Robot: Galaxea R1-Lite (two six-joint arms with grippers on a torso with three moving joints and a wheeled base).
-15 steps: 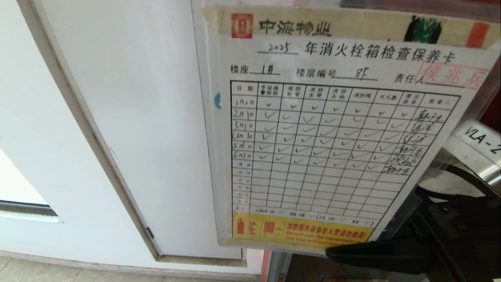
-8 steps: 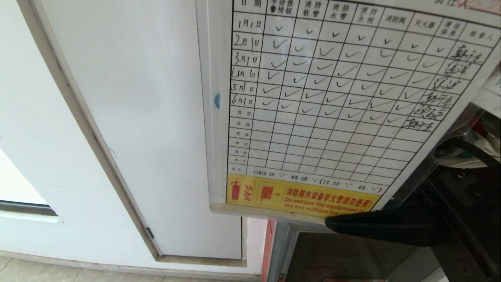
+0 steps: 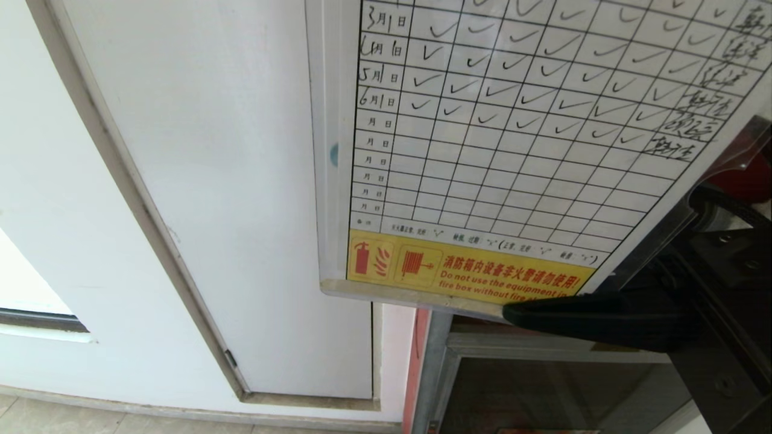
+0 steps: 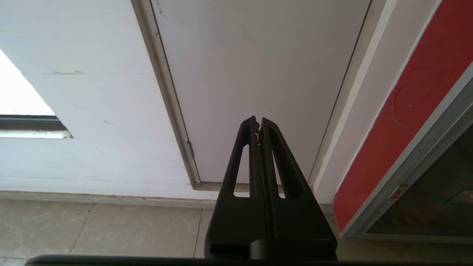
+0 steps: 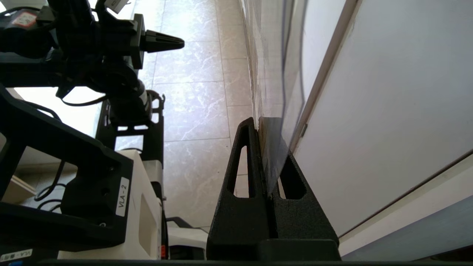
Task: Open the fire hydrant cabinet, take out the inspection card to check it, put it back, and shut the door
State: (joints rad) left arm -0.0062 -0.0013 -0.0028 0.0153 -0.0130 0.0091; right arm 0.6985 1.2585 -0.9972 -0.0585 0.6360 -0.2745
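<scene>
Right claw [image 3: 512, 313] pinching the inspection card [image 3: 512, 150] by its lower edge, held before the white panel door [image 3: 211, 181], left claw [image 4: 258, 127] closed, empty

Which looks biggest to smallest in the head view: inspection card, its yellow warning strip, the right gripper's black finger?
1. Inspection card, though being held close to the camera enlarges it.
2. Yellow warning strip.
3. Right gripper finger; close to the strip, so unsure.
</scene>
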